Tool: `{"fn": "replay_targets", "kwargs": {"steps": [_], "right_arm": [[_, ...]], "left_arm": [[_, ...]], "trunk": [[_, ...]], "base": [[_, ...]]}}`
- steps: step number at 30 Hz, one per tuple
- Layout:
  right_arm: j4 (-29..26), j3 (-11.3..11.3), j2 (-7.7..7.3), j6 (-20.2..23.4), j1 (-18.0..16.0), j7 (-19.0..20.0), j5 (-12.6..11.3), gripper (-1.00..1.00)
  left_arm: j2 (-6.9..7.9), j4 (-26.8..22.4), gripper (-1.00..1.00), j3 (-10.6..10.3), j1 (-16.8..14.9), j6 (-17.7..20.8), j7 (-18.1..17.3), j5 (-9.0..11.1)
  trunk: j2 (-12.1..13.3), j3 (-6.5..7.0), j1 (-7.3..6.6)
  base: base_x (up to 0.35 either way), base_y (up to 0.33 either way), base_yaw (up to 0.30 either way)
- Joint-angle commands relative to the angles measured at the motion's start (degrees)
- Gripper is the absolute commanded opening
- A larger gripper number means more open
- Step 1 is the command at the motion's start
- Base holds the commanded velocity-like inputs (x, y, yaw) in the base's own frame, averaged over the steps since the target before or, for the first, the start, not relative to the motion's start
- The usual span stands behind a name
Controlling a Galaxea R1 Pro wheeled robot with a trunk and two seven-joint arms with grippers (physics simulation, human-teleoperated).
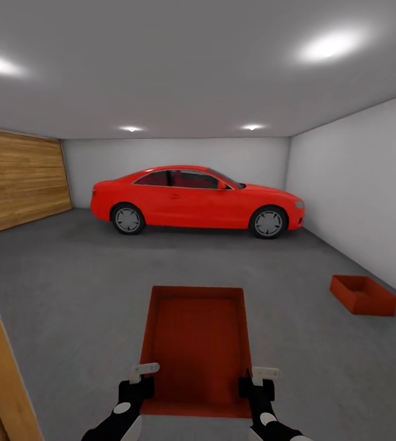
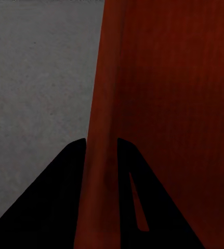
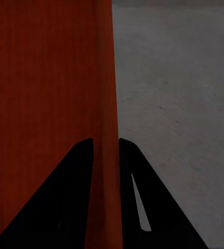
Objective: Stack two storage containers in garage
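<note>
both grippers [image 1: 141, 381] [image 1: 254, 384] pinch held container [image 1: 197, 343] walls (second container [image 1: 363, 294] on garage floor [image 1: 69, 288]).

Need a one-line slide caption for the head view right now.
Both grippers, left and right, carry one storage container over the garage floor; the second container sits ahead, red car beyond.

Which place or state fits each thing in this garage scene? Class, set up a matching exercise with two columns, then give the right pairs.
Things:
1. held container
2. second container
3. car
4. wooden door

Places or states:
A. parked at the far wall
B. on the floor by the right wall
C. along the left wall
D. gripped on its side walls by the left gripper and the right gripper

Pairs: 1-D, 2-B, 3-A, 4-C
</note>
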Motion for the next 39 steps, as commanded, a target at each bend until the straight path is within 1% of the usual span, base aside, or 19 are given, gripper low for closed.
{"fn": "replay_targets", "kwargs": {"steps": [1,13,39], "right_arm": [[-0.1,1.2,-0.25,-4.7,-0.1,0.0,-0.4,-1.0],[-0.1,1.2,-0.25,-4.7,-0.1,0.0,-0.4,-1.0],[-0.1,1.2,-0.25,-4.6,-0.1,0.0,-0.4,-1.0]], "left_arm": [[0.06,0.3,-1.0,-0.7,0.0,-0.2,0.3,1.4],[0.06,0.3,-1.0,-0.7,0.0,-0.2,0.3,1.4],[0.06,0.3,-1.0,-0.7,0.0,-0.1,0.3,1.4]], "trunk": [[0.0,-0.08,0.04],[0.0,-0.08,0.04],[0.0,-0.08,0.04]], "base": [[0.321,0.0,0.0],[0.321,0.0,-0.129],[0.321,0.0,-0.004]]}}
